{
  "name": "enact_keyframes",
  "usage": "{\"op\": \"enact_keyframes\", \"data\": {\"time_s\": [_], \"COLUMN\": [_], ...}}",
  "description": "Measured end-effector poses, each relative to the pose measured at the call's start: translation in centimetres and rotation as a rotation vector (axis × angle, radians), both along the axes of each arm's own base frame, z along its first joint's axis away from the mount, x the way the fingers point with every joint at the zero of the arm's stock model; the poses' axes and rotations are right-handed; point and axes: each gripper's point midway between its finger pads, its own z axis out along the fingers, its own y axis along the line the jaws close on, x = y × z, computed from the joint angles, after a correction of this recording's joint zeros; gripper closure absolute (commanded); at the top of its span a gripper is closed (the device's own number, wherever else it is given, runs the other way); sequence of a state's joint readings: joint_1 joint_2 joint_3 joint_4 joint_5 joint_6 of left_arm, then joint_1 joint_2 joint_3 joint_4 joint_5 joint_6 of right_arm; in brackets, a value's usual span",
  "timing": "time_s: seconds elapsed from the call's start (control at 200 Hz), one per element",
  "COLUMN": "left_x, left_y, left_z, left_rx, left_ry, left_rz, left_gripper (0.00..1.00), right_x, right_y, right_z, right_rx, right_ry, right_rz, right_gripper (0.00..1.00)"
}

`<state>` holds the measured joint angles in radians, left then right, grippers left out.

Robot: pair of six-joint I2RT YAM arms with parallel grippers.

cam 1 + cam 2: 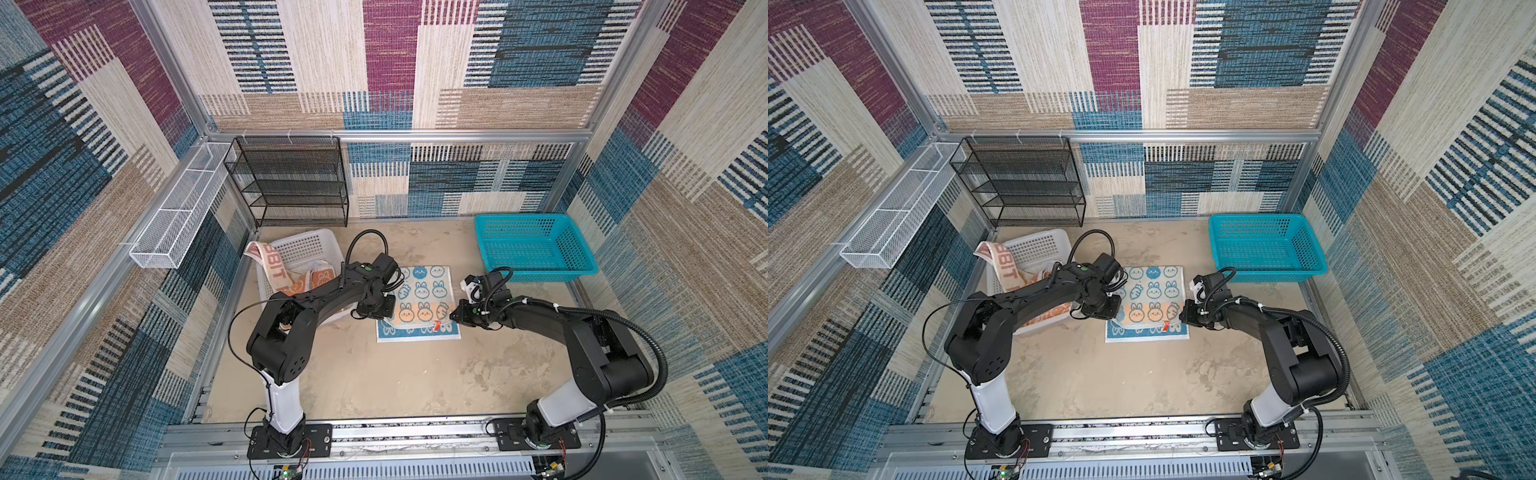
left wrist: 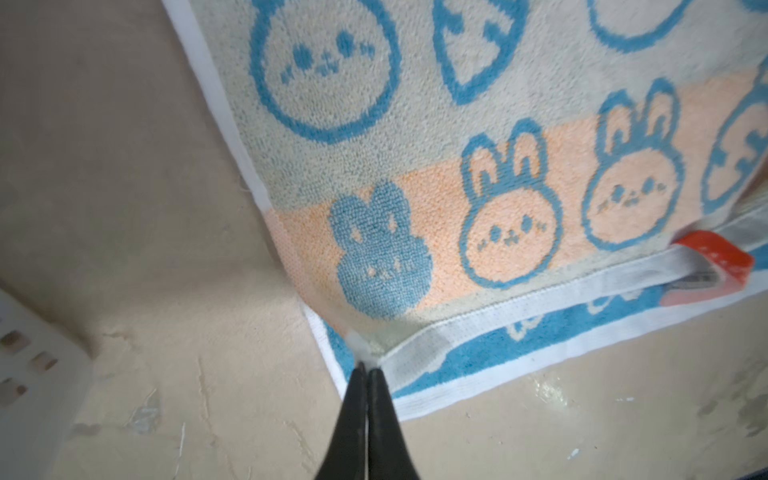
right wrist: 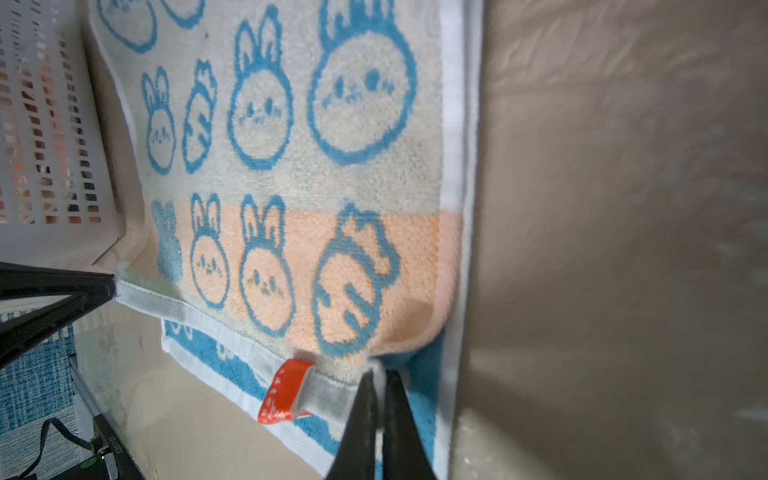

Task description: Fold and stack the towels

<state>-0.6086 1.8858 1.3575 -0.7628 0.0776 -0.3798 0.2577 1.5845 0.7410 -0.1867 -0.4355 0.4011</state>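
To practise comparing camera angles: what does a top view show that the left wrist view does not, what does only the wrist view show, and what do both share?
Only a top view: the teal basket, the black mesh rack and the lettered towel. Only the left wrist view: the left gripper with its jaws pinched shut on the folded layer's corner. Both: the blue rabbit towel, folded short of its blue edge, and its orange tag.
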Motion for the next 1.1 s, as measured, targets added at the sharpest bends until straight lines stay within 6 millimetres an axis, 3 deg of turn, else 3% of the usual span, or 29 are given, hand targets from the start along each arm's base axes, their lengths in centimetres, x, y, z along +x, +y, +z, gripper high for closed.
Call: {"op": "enact_keyframes", "data": {"time_s": [0.1, 0.185, 0.386, 0.496, 0.621, 0.866, 0.952, 1.102], "left_x": [0.0, 0.4, 1.1, 0.5, -0.9, -4.3, -4.6, -4.4], "left_y": [0.0, -0.1, -0.7, -0.9, -1.0, -1.4, -1.1, -1.5], "left_z": [-1.0, -0.6, 3.8, 5.5, 5.1, 0.4, -0.9, -1.5], "left_rx": [0.014, 0.018, -0.048, -0.075, -0.070, -0.035, -0.019, -0.033], "left_ry": [0.017, 0.001, -0.095, -0.128, -0.114, -0.004, 0.019, 0.021], "left_rz": [0.002, 0.004, 0.007, 0.000, -0.011, -0.028, -0.013, -0.007], "left_gripper": [1.00, 1.00, 1.00, 1.00, 1.00, 1.00, 1.00, 1.00], "right_x": [1.2, 1.9, 2.5, 2.1, 0.4, -2.9, -3.1, -2.8], "right_y": [-0.1, -0.1, -0.3, -0.4, -0.7, -1.5, -1.5, -1.4], "right_z": [1.1, 2.3, 6.8, 7.8, 6.0, 0.9, 0.2, -0.1], "right_rx": [-0.005, -0.010, -0.008, -0.004, -0.011, -0.034, -0.034, -0.026], "right_ry": [-0.035, -0.067, -0.164, -0.180, -0.134, -0.007, 0.008, 0.004], "right_rz": [-0.004, -0.002, -0.002, -0.002, 0.002, -0.001, -0.005, -0.015], "right_gripper": [1.00, 1.00, 1.00, 1.00, 1.00, 1.00, 1.00, 1.00]}}
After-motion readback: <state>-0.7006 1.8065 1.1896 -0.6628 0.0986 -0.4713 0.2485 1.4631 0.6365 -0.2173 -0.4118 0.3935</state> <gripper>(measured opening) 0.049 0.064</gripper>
